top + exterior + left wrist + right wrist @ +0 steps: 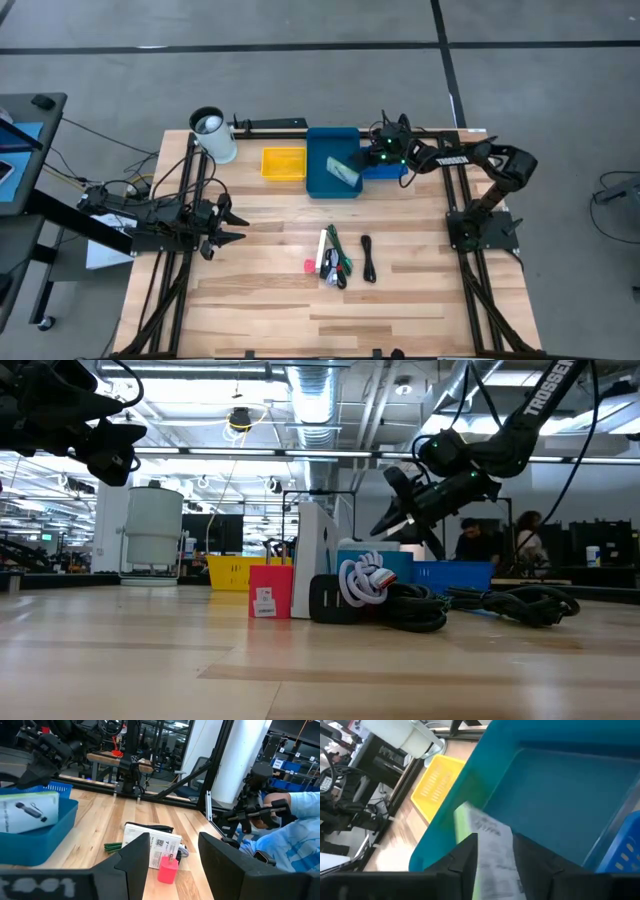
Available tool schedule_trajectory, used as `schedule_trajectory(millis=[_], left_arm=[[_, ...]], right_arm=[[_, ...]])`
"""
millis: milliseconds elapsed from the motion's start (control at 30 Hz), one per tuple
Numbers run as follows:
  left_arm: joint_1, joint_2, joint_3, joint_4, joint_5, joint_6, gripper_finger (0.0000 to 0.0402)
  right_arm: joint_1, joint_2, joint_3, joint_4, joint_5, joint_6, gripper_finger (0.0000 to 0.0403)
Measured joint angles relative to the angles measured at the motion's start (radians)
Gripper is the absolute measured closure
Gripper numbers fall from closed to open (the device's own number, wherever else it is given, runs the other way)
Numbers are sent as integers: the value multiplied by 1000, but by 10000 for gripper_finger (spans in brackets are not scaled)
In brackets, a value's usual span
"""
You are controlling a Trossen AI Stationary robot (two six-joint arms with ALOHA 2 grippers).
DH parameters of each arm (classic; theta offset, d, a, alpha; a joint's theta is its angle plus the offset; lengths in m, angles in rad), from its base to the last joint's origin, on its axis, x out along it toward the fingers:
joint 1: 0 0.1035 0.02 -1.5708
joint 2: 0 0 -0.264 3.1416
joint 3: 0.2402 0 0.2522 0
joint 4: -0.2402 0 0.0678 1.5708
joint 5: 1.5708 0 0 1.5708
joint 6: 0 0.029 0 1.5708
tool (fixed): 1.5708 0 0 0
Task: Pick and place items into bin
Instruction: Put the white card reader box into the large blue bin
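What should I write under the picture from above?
Right gripper holds a white card over the teal bin.

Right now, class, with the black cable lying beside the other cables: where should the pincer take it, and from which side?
Grip the black cable at its middle, coming straight down from above. It lies flat as a long, narrow bundle, apart from the other cables, so closing across its short width should work best.

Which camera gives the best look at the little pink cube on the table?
The left wrist view: the pink cube stands large and unobstructed between the left gripper's open fingers, against a white card. The high view shows only a pink speck. The low view shows one side of it. The right wrist view misses it.
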Motion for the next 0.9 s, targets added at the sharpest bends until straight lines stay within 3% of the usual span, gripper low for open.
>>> schedule_trajectory(millis=[367, 567, 700, 800, 900], left_arm=[[0, 0, 0, 0, 0, 0, 242], [0, 0, 0, 0, -1, 0, 242], [0, 0, 0, 0, -1, 0, 242], [0, 0, 0, 0, -1, 0, 242], [0, 0, 0, 0, -1, 0, 242]], right_arm=[[7, -1, 43, 5, -77, -57, 203], [52, -60, 87, -14, -113, -189, 190], [101, -136, 128, -107, -163, -412, 195], [159, -203, 179, -282, -163, -672, 202], [239, -257, 243, -496, -53, -970, 208]])
